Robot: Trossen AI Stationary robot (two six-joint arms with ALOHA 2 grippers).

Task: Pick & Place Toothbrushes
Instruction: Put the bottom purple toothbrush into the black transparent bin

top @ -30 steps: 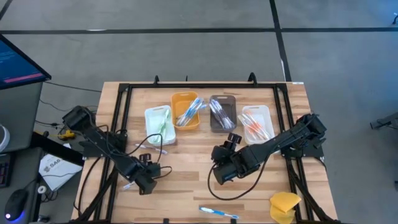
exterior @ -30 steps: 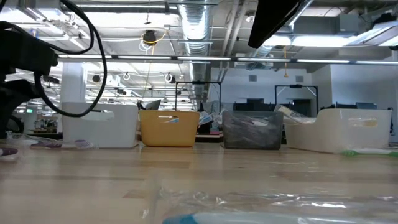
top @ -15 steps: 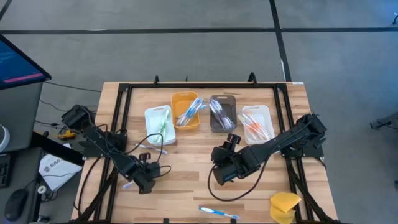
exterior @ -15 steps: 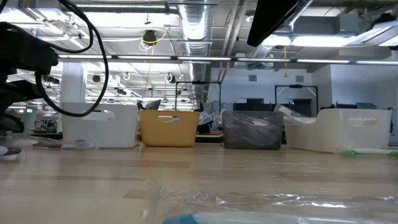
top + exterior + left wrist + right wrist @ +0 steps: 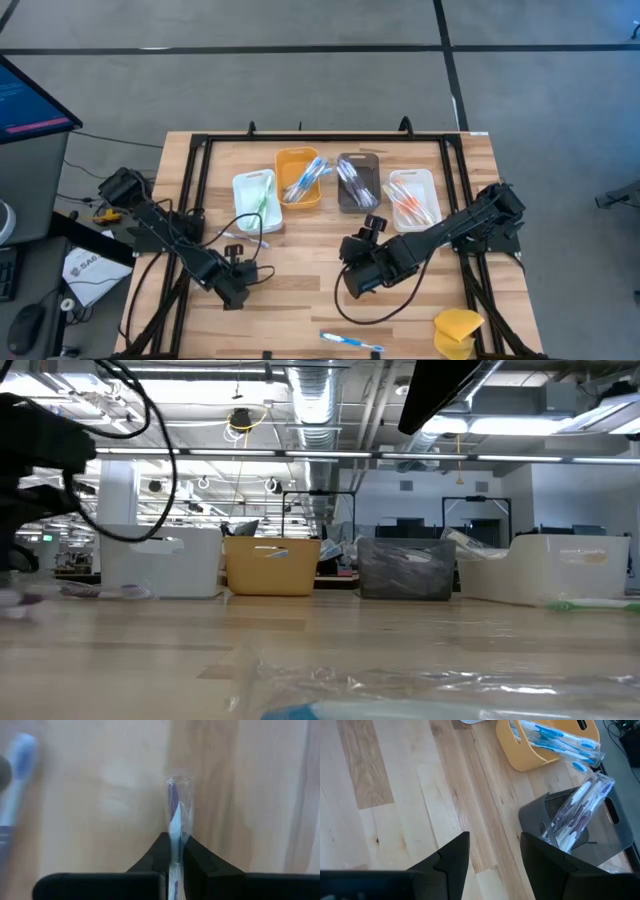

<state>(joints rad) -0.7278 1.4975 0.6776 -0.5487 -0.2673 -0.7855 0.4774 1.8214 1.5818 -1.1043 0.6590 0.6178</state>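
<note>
Now the left gripper [image 5: 232,293], low in the left half of the high view, has closed: a second ago its fingers stood wide apart, and now they are pinched together on a wrapped toothbrush [image 5: 174,815]. In the left wrist view the two dark fingers [image 5: 197,857] meet around the clear wrapper, with the purple-and-white handle running out from between them across the wood. That reads as the grasp just made, so the pick looks done and the lift and the carry to a bin are still ahead.

Largest first: the table [image 5: 300,300] fills the lower middle of the high view. Four bins sit in a row across its upper middle: the white bin [image 5: 241,190] at left, the orange bin [image 5: 283,161] with blue brushes, the grey bin [image 5: 345,199], and another white bin [image 5: 427,180] with orange-handled ones. The right gripper [image 5: 357,282] hangs right of centre, fingers part-way open with nothing between them. A yellow lump [image 5: 456,329] sits at lower right, and a loose blue toothbrush [image 5: 350,341] lies along the bottom edge, well apart from both grippers. Another brush [image 5: 14,790], blurred, lies at the upper left of the left wrist view, beside the held one but not touching it.
</note>
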